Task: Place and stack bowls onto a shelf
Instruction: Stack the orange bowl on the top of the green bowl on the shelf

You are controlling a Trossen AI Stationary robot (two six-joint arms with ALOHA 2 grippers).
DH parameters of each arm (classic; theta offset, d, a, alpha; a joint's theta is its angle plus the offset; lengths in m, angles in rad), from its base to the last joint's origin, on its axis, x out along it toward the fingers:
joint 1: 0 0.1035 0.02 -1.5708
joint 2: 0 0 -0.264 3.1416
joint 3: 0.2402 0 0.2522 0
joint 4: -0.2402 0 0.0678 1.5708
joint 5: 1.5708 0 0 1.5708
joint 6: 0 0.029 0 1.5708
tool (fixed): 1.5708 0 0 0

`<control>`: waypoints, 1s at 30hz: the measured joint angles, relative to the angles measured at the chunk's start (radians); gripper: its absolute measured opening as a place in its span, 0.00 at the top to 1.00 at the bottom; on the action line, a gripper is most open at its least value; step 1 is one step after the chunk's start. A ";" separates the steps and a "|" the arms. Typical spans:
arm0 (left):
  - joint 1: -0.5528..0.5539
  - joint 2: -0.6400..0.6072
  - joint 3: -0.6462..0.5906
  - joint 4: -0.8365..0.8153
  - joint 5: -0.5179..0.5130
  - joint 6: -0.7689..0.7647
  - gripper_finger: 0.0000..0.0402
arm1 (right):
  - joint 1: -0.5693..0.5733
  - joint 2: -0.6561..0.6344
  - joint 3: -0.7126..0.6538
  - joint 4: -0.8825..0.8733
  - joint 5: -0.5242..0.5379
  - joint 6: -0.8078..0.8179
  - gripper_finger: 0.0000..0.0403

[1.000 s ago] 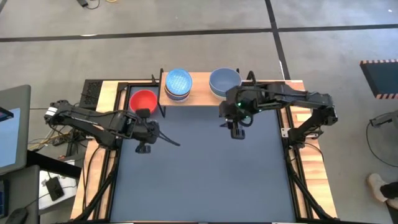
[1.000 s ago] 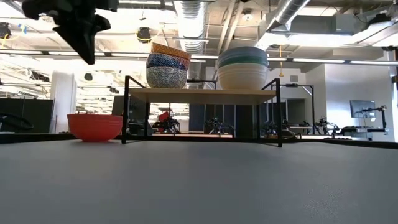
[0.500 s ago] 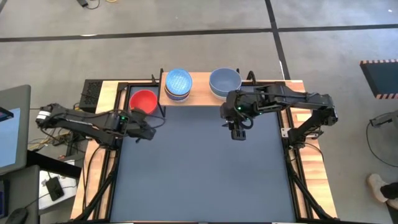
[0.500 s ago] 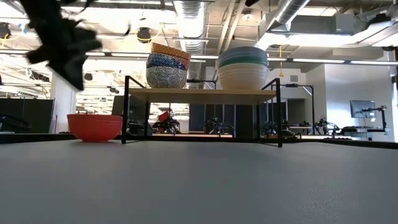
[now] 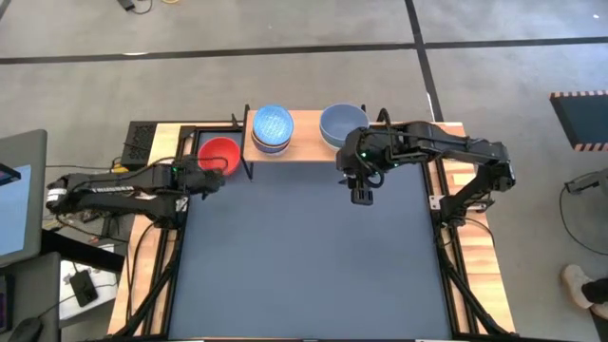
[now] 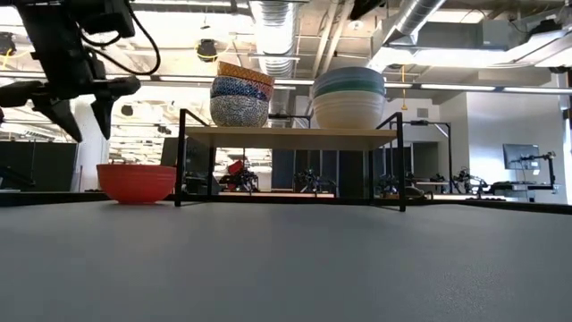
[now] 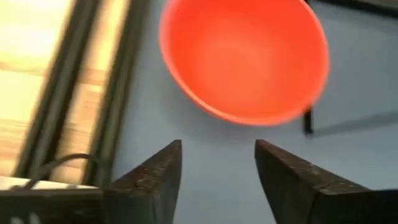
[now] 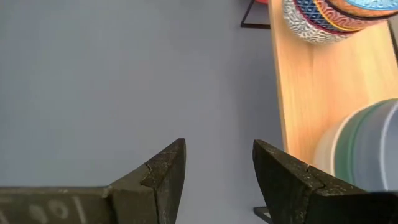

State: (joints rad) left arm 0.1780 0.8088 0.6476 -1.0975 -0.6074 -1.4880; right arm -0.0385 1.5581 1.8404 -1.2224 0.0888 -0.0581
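A red bowl (image 5: 219, 153) rests on its base on the dark table top, just left of the shelf (image 5: 309, 142). It also shows in the low view (image 6: 136, 182) and in the upper middle of the left wrist view (image 7: 245, 59). The shelf carries two stacks of bowls: a patterned blue stack (image 5: 273, 128) and a grey-blue-topped stack (image 5: 342, 123). My left gripper (image 6: 82, 114) hangs open above the table, just on the near-left side of the red bowl, touching nothing. My right gripper (image 5: 362, 193) is open in front of the shelf, above the table.
The shelf's black legs (image 6: 181, 156) stand right beside the red bowl. The table's wood edge and black frame rails (image 7: 93, 93) run close to my left gripper. The dark table top (image 5: 304, 256) stretches toward the near edge.
My left gripper has drawn back toward the table's far-left corner, up to the red bowl. It has sunk a little, rolled about a quarter turn, and opened. The bowls and the shelf have kept still.
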 joint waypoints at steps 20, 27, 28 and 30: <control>0.617 0.155 0.000 0.222 0.149 0.327 0.42 | -0.090 0.000 0.000 -0.018 -0.008 -0.066 0.48; 0.729 0.315 0.000 0.239 0.258 0.359 0.47 | -0.116 0.000 0.000 -0.034 -0.008 -0.074 0.48; 0.738 0.335 0.000 0.248 0.273 0.376 0.50 | -0.116 0.000 0.000 -0.036 -0.008 -0.074 0.48; 0.746 0.363 0.000 0.267 0.299 0.388 0.57 | -0.116 0.000 0.000 -0.038 -0.008 -0.076 0.48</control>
State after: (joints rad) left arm 0.9244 1.1718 0.6472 -0.8305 -0.3084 -1.0996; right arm -0.1543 1.5578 1.8406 -1.2602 0.0803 -0.1345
